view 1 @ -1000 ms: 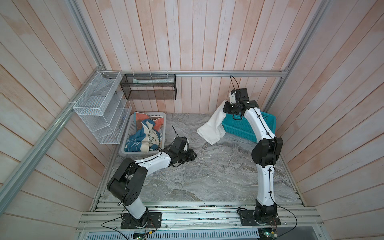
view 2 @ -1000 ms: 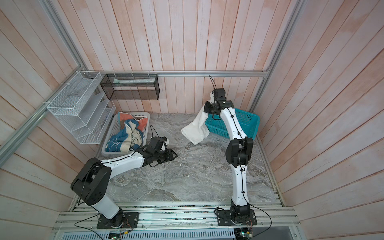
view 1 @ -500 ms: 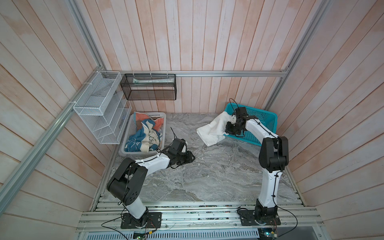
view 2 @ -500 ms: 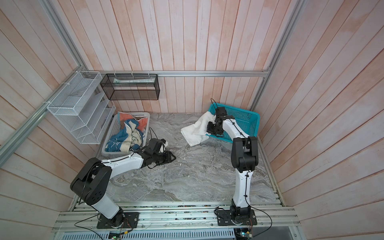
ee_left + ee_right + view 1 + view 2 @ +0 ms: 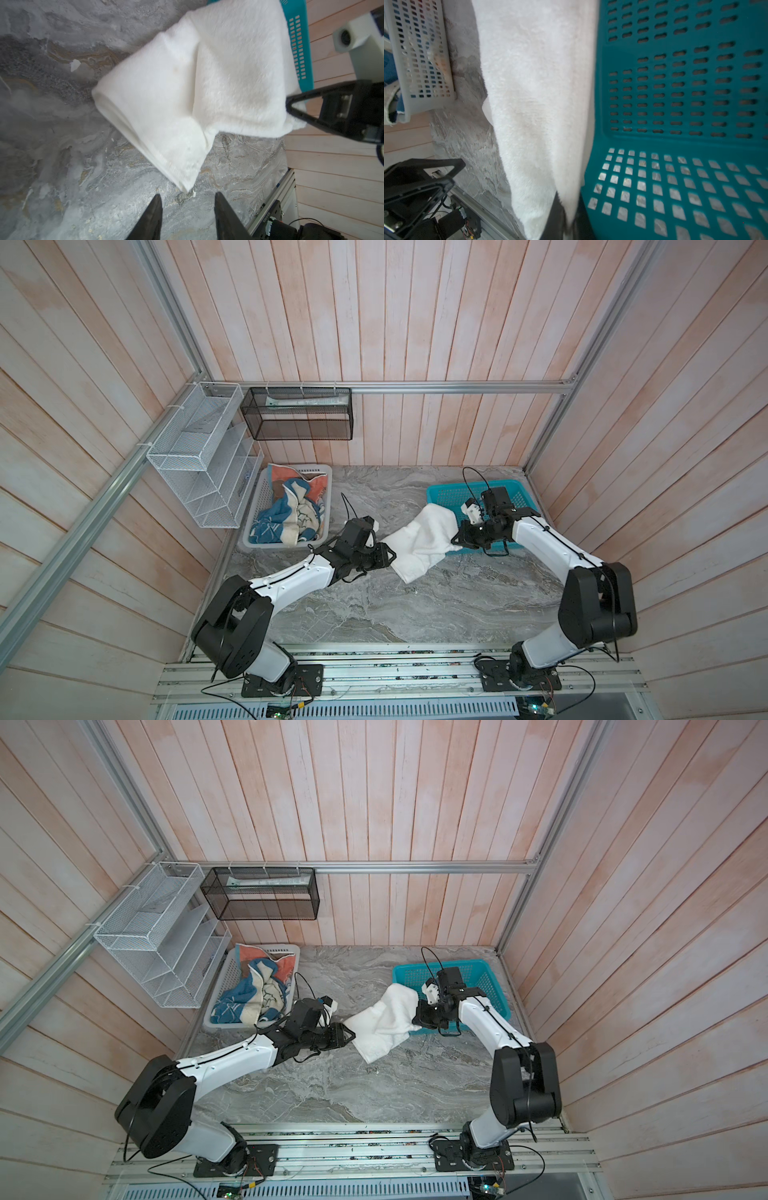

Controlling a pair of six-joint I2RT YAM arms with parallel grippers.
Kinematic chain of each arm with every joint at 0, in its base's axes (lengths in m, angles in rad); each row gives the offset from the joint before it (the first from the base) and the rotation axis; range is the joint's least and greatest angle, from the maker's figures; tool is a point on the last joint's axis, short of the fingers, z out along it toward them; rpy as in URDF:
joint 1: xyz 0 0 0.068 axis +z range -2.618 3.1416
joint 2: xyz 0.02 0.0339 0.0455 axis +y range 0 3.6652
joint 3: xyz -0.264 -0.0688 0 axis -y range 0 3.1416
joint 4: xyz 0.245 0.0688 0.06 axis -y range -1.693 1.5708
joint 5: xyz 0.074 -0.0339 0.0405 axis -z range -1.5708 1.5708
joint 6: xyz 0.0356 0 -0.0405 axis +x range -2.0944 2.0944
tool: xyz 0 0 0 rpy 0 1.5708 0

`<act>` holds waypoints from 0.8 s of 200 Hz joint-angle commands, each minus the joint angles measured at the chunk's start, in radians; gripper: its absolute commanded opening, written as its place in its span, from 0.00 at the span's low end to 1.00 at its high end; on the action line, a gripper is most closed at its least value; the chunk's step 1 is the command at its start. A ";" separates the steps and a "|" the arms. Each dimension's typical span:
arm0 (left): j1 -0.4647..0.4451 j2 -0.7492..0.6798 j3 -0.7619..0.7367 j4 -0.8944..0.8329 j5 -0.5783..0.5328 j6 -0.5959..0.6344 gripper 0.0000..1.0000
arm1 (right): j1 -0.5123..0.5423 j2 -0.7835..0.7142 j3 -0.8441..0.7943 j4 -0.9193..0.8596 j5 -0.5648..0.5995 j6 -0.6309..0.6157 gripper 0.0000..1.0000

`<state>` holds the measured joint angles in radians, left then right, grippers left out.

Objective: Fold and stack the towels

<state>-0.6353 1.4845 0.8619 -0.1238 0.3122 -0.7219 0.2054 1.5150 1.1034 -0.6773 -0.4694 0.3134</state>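
The right pincer (image 5: 457,537) is clamped tight on an edge of the white towel (image 5: 419,545) at a corner of the teal basket (image 5: 451,494), and the cloth trails off that rim onto the worktop (image 5: 395,610). The left pincer (image 5: 390,558), half-open and empty, hovers just beside the towel's end farthest from the basket. The other towels (image 5: 291,514) lie heaped in a white basket (image 5: 282,546), well apart from the teal one.

One towel (image 5: 419,543) lies centrally on the counter (image 5: 374,605), right end over a corner of the right basket (image 5: 449,495); remaining towels (image 5: 291,514) sit in the left basket (image 5: 257,510).
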 commanded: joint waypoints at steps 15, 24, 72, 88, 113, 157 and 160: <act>-0.011 -0.049 -0.016 -0.030 -0.048 -0.022 0.43 | 0.006 -0.122 0.090 -0.098 0.004 0.007 0.00; -0.015 -0.057 -0.007 -0.040 -0.057 -0.021 0.43 | 0.006 -0.122 0.142 -0.111 0.006 0.007 0.00; -0.021 -0.116 0.034 -0.089 -0.107 -0.018 0.43 | 0.014 -0.029 0.443 -0.192 0.020 -0.031 0.00; -0.020 -0.130 0.041 -0.107 -0.119 -0.014 0.43 | 0.024 0.002 0.544 -0.225 0.031 -0.034 0.00; -0.020 -0.137 0.043 -0.114 -0.130 -0.013 0.43 | 0.034 0.041 0.650 -0.247 0.033 -0.037 0.00; -0.020 -0.105 0.067 -0.117 -0.122 -0.002 0.43 | 0.032 0.087 0.626 -0.205 0.050 -0.047 0.00; -0.021 -0.104 0.070 -0.117 -0.121 -0.002 0.43 | 0.030 0.088 0.622 -0.201 0.054 -0.047 0.00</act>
<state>-0.6510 1.3617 0.8913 -0.2298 0.2016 -0.7376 0.2363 1.5719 1.7367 -0.8913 -0.4438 0.2832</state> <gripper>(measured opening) 0.434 0.071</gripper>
